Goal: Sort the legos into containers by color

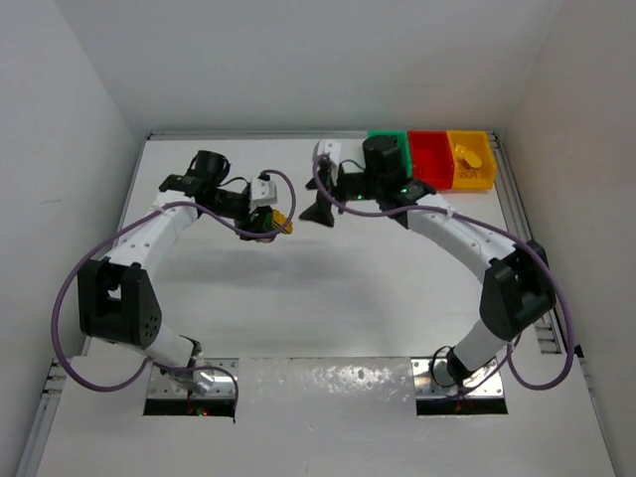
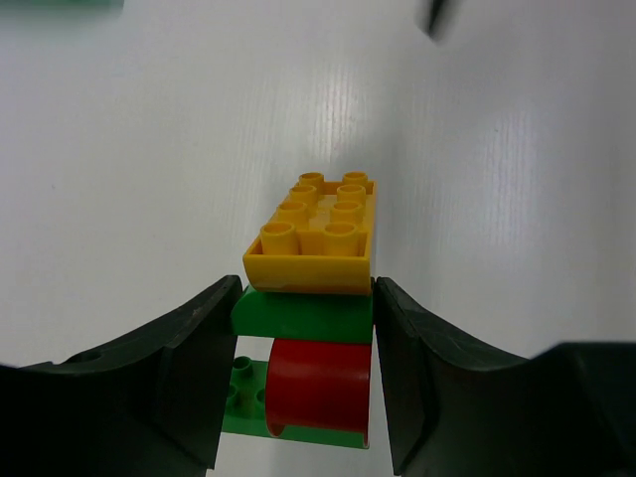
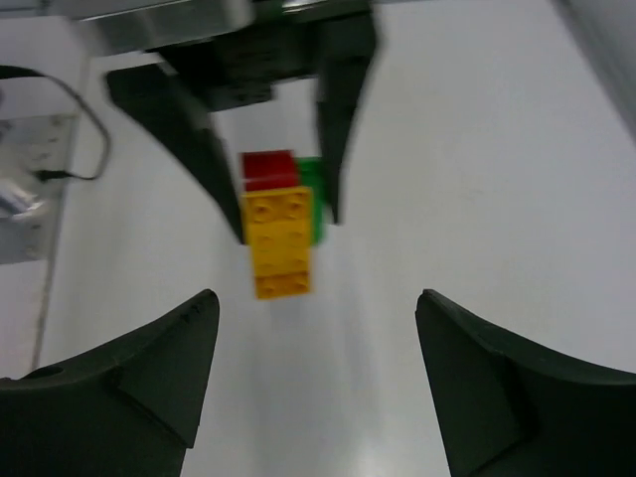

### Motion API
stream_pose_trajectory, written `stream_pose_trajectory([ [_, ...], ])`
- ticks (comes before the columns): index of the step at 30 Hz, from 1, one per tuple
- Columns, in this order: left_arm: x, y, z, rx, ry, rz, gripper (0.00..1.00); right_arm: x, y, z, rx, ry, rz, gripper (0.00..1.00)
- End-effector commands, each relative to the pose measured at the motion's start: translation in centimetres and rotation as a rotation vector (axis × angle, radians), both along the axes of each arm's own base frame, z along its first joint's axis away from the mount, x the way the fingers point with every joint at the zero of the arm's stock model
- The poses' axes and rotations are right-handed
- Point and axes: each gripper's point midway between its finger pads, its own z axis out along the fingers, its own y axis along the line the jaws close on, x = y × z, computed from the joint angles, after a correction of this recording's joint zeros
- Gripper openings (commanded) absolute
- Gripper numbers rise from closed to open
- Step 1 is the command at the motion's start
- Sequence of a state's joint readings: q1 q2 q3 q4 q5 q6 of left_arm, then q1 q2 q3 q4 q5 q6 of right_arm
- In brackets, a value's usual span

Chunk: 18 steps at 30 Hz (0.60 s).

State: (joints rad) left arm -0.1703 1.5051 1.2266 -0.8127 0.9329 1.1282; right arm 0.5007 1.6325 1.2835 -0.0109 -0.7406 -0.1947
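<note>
My left gripper (image 2: 307, 298) is shut on a stack of joined legos held above the table. The stack has a yellow brick (image 2: 313, 234) sticking out in front, a green brick (image 2: 298, 313) under it, a red brick (image 2: 320, 386) and a green plate (image 2: 241, 397). In the top view the left gripper (image 1: 266, 221) holds it mid-table, with the yellow brick (image 1: 283, 221) showing. My right gripper (image 1: 320, 213) is open just right of the stack, facing it and apart from it. The right wrist view shows the right gripper (image 3: 318, 303) empty, short of the yellow brick (image 3: 278, 243).
Three containers stand in a row at the back right: green bin (image 1: 388, 137), red bin (image 1: 429, 159) and yellow bin (image 1: 470, 171), which holds a yellow lego (image 1: 465, 153). White walls close in the table on the left, back and right.
</note>
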Motion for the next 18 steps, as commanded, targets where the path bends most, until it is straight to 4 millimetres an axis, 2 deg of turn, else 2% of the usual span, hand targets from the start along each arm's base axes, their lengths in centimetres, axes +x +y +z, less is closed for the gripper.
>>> stream_pose_trajectory([
  [1,-0.4,-0.9,2.5,-0.064,-0.072,-0.095,0.0,-3.8,2.3,-0.6,0.066,0.024,0.182,0.79],
  [4,-0.8,-1.0,2.7,-0.074,-0.086,-0.126,0.0,-4.3,3.5,-0.4,0.084,-0.005,0.203,0.81],
  [8,-1.3,-1.3,3.2,-0.097,-0.08,-0.142,0.0,-5.2,5.2,-1.1,0.077,0.019,0.241,0.81],
  [15,-1.6,-1.4,3.6,-0.11,-0.074,-0.152,0.0,-4.2,6.5,-2.3,0.068,0.031,0.202,0.8],
  [18,-1.6,-1.5,3.7,-0.111,-0.076,-0.152,0.0,-4.1,6.9,-2.4,0.073,0.047,0.204,0.75],
])
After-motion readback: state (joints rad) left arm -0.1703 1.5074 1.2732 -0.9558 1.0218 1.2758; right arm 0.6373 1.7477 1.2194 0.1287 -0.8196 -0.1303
